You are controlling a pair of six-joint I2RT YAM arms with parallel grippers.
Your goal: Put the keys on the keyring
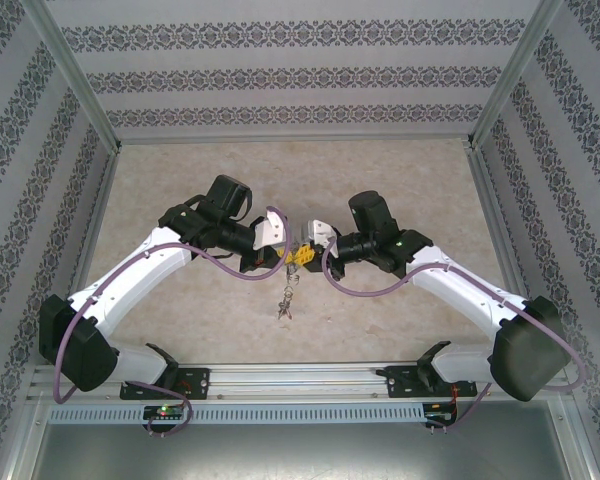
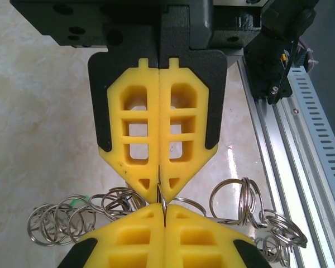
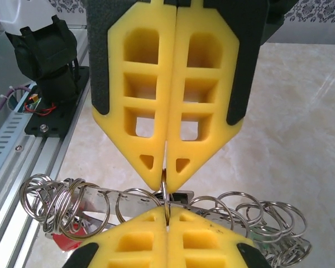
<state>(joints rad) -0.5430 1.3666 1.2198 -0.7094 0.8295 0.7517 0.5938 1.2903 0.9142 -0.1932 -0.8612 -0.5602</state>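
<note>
Left tool: the left tool (image 2: 159, 188) is clenched, its yellow fingertips pinching a thin wire loop; in the top view it (image 1: 286, 256) is held above the middle of the table (image 1: 180, 190).
Small rings, left: a bunch of little split rings (image 2: 61, 222) fans out below the tip, with a green tag (image 2: 72, 199) among them.
Keyring: the keyring (image 2: 163, 203) runs edge-on between the two tips, off the table and nipped by both.
Keys: the keys (image 1: 285, 300) dangle in a string under the meeting point; a loose key with a black tag cannot be made out.
Right tool: the right tool (image 3: 166, 182) is also clenched on the same wire, tip to tip with the left; a red tag (image 3: 64, 241) hangs low at the left of its view.
Step in hand: probably holding the ring from both sides to work its coil open.
Doing it well: keep both pinches firm and close together, twist gently against each other, and avoid tugging apart, since the thin wire could slip out and drop the whole bunch.
Writing: no brand, label or lettering can be read.
</note>
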